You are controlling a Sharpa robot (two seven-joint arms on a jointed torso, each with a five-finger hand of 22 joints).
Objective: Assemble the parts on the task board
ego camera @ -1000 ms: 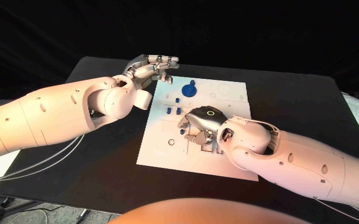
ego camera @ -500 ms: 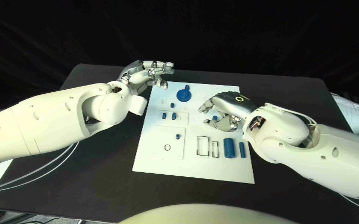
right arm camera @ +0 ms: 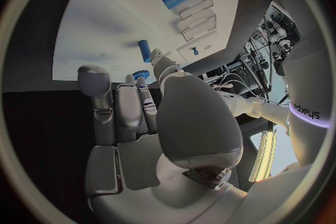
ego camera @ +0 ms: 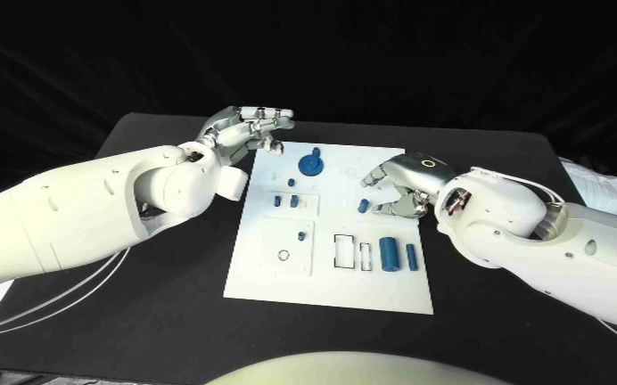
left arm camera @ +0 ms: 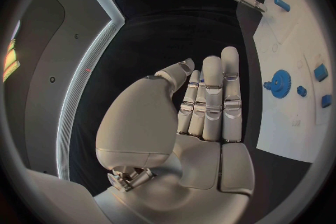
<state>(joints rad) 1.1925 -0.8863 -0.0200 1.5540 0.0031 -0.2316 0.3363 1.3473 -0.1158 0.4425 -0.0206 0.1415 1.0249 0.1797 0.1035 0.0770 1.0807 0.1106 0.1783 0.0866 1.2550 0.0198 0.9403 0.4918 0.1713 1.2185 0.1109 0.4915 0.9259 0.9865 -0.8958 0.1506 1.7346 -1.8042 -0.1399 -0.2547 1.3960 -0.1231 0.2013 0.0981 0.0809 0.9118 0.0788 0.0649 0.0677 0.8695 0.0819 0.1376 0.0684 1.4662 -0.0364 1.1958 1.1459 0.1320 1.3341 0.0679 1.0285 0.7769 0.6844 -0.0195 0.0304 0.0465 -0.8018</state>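
White board (ego camera: 328,282) flat on black table (ego camera: 154,314), long way pointing off from the robot. Blue gear (ego camera: 310,165) near the far end of the board. Two small blue pegs (ego camera: 284,199) side by side on the left part, one tiny blue bit (ego camera: 302,236) lower down in a square frame with a small ring (ego camera: 285,256) drawn beside it. Fat blue tube (ego camera: 390,252) and thin blue rod (ego camera: 412,256) lying side by side near the right edge, just beside a black-lined box (ego camera: 346,250) with nothing blue inside. One more small blue piece (ego camera: 364,204) by the fingers of the right hand.

Left hand (ego camera: 248,126) at the far left corner of the board, over the table edge of it, fingers straight and pressed together, holding nothing. Same seen from the left wrist, with the gear off to the side.

Right hand (ego camera: 401,187) over the right side of the board, fingers bent down close to that small piece. Holding it or not: not yet. From the right wrist, fingers close together, thumb over them, tube lying further off.
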